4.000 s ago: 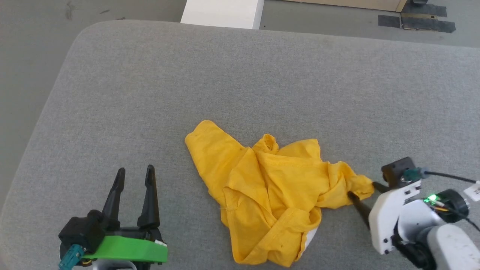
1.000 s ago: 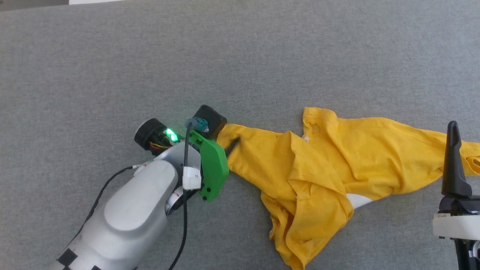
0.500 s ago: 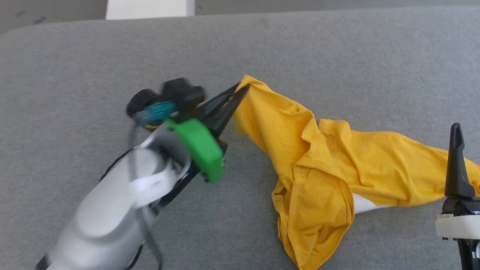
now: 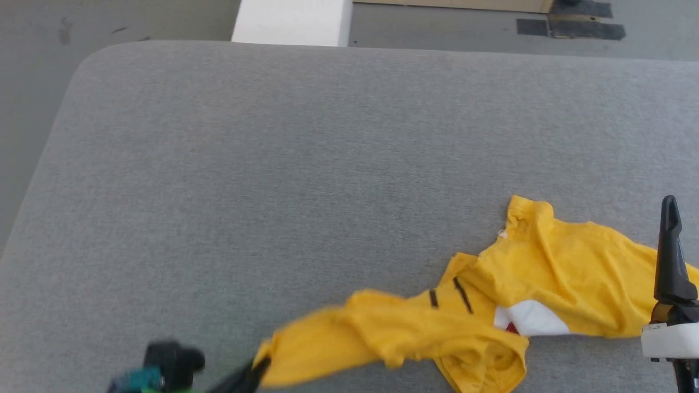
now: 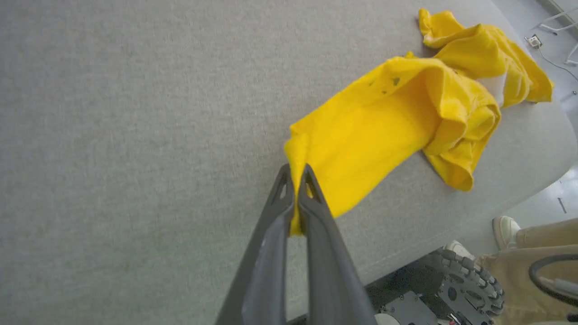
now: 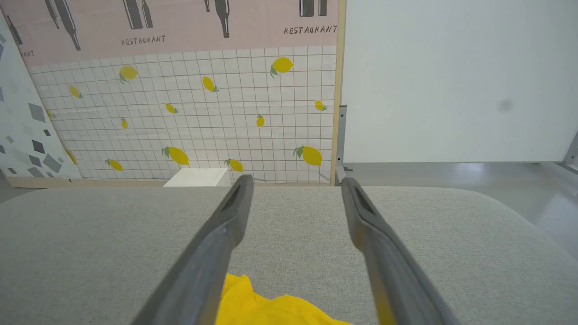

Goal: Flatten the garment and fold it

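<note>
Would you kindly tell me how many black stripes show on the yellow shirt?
2. Both lie side by side on the shirt, left of the white patch: a short stripe and a longer slanted stripe. Folds may hide more.

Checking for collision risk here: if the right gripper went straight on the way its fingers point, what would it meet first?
Probably nothing close: the open right gripper points across the grey cushion toward the lemon-tiled wall; the garment lies below it. Depth is unclear.
</note>
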Robot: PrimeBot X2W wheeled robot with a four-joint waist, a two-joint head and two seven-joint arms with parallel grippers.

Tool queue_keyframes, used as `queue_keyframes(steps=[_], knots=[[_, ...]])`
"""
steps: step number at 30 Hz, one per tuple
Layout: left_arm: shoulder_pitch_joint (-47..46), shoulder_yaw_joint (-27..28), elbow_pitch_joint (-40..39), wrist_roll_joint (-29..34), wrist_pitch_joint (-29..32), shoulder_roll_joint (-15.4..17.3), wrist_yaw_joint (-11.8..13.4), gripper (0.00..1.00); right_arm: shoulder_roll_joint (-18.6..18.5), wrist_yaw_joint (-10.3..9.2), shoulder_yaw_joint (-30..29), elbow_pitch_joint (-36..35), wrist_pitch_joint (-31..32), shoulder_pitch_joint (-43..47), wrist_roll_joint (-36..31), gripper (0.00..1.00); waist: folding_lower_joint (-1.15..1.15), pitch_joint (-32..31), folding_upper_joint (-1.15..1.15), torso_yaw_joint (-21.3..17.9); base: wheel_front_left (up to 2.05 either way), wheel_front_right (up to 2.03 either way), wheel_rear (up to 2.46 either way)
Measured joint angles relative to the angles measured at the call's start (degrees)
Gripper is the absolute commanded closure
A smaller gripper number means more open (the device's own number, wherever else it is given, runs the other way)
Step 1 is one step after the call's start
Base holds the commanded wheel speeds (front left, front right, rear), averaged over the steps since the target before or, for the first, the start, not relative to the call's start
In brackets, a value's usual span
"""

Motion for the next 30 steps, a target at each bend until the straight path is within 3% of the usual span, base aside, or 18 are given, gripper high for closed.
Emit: queue_keyframes(steps=[2, 3, 4, 5, 12, 16, 22, 27, 30], knots=[[2.51, -0.63, 2.63, -0.18, -0.81, 0.02, 0.26, 1.00, -0.01, 0.00, 0.11, 0.04, 0.41, 0.21, -0.01, 0.00, 0.00, -0.18, 0.00, 0.69, 0.00, 0.00, 0.00], [3.33, -0.71, 4.10, -0.42, -1.26, -0.15, 0.33, 0.76, 0.00, 0.00, 0.25, 0.07, 0.58, 0.26, -0.02, 0.00, 0.00, -0.28, 0.00, 0.98, 0.00, 0.00, 0.00], [3.75, -0.52, 5.43, -0.70, -2.27, -0.62, 0.51, 0.60, 0.00, 0.00, 0.29, 0.08, 0.67, 0.30, -0.03, 0.00, 0.00, -0.39, 0.00, 1.22, 0.00, 0.00, 0.00], [3.76, -0.27, 6.21, -0.70, -3.11, -1.00, 0.53, 0.00, 0.00, 0.00, 0.33, 0.10, 0.76, 0.31, -0.03, 0.00, 0.00, -0.48, 0.00, 1.37, 0.00, 0.00, 0.00], [-0.26, 6.46, 2.30, -6.27, -9.95, -5.36, -1.64, 0.00, 0.00, 0.00, 0.85, 0.09, 1.82, 0.34, -0.04, 0.00, 0.00, -0.90, 0.00, 1.55, 0.00, 0.00, 0.00], [-9.21, 8.31, -2.09, -3.19, -10.35, -4.90, -2.50, 0.00, -0.01, 0.00, 1.03, 0.11, 1.82, 0.31, -0.02, 0.00, 0.00, -0.03, 0.00, 1.07, 0.00, 0.00, 0.00], [-23.14, -1.56, -0.23, 6.68, -2.45, -7.59, -6.05, 0.00, 0.00, 0.00, 0.02, -0.33, 1.80, -0.96, -0.13, 0.00, 0.00, 1.80, 0.00, -0.36, 0.00, 0.00, 0.00], [-32.40, -10.34, 6.71, 12.70, 2.79, -13.30, -9.92, 0.00, 0.00, 0.00, -1.72, -2.65, 1.83, -3.15, -0.75, 0.00, 0.00, 4.22, 0.00, -1.86, 0.00, 0.00, 0.00], [-35.34, -15.10, 10.55, 12.83, 5.89, -16.08, -11.49, 0.00, 0.00, 0.00, -2.74, -4.02, 2.26, -3.86, -0.81, 0.00, 0.00, 5.72, 0.00, -2.92, 0.00, 0.00, 0.00]])
